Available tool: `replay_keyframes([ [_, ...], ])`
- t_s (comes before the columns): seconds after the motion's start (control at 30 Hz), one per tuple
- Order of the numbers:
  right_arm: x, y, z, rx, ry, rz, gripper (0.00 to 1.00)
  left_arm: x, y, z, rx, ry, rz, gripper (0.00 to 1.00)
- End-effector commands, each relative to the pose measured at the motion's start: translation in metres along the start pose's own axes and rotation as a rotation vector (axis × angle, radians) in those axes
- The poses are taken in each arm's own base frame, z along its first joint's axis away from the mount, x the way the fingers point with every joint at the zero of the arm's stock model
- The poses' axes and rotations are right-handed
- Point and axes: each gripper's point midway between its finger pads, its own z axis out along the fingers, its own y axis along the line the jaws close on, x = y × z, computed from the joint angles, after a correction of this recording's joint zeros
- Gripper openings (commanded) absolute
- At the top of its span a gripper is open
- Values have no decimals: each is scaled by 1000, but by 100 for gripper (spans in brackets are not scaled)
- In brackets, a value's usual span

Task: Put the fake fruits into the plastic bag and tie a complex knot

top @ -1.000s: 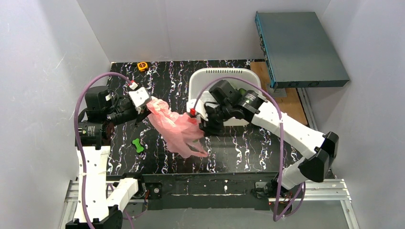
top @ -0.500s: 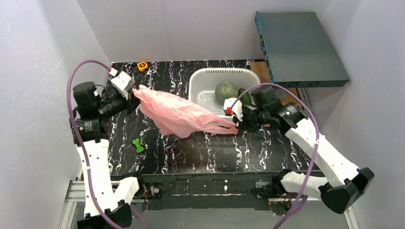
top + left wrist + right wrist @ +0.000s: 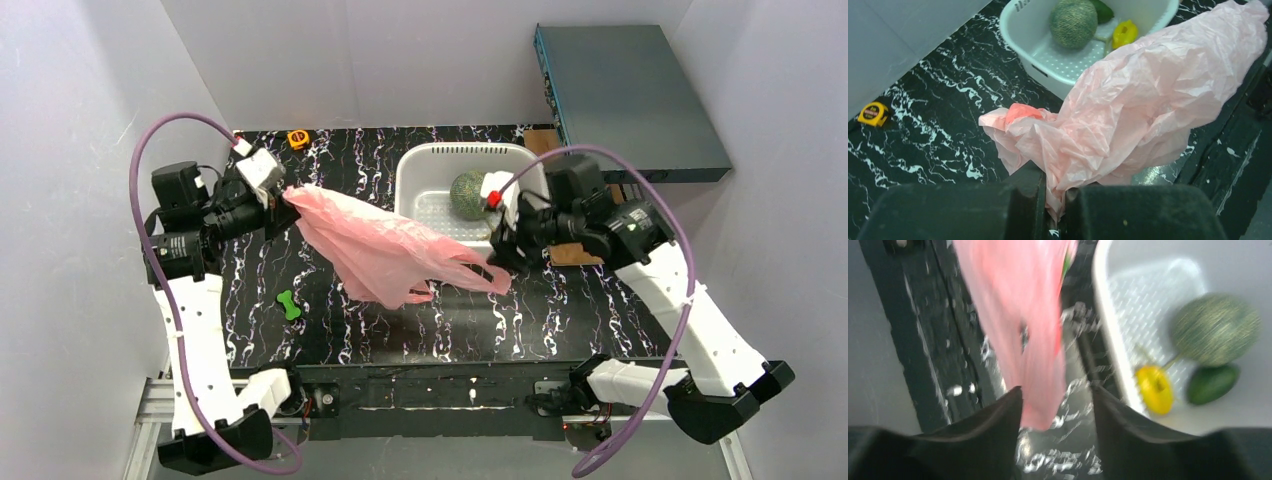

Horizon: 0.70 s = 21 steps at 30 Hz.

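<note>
The pink plastic bag (image 3: pixel 385 250) hangs stretched above the table between both arms. My left gripper (image 3: pixel 277 203) is shut on one bunched end of the bag (image 3: pixel 1128 105), the plastic pinched between its jaws (image 3: pixel 1055 182). The right gripper (image 3: pixel 497 256) stands open at the bag's other end. That drooping end (image 3: pixel 1040 365) hangs just ahead of the gap (image 3: pixel 1057 390), beside one finger, and is not pinched. The melon (image 3: pixel 473 192), the avocado (image 3: pixel 1212 383) and the yellow fruit (image 3: pixel 1154 389) lie in the white basket (image 3: pixel 425 170).
A green bone toy (image 3: pixel 290 305) lies on the black marbled table at the front left. A yellow tape measure (image 3: pixel 298 138) sits at the back edge. A grey box (image 3: pixel 630 100) stands at the back right, and white walls close in both sides.
The right gripper was shut on the bag's end half a second ago and now stands open, so that end droops. The left gripper has kept its hold and hardly moved.
</note>
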Motion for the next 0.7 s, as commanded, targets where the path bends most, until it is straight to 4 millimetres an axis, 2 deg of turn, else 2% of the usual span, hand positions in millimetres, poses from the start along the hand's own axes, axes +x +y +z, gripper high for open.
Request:
replay_keyframes([
  [0.0, -113, -6, -48, 47, -343, 44, 67, 3, -35, -7, 81, 35, 123, 0],
  [0.13, -164, 10, -50, -15, -437, 11, 72, 12, -47, -3, 102, 88, 183, 0],
  [0.37, -238, 54, 3, -185, -509, -48, 74, 6, -57, 7, 143, 108, 148, 0],
  [0.47, -258, 72, 25, -246, -513, -50, 75, 6, -60, 8, 146, 133, 122, 0],
  [0.53, -266, 77, 39, -250, -505, -40, 76, 9, -62, 9, 154, 157, 115, 0],
  [0.6, -269, 75, 53, -222, -490, -25, 77, 9, -63, 8, 145, 174, 107, 0],
  [0.67, -262, 69, 75, -174, -445, -6, 77, 7, -64, 6, 144, 178, 91, 0],
])
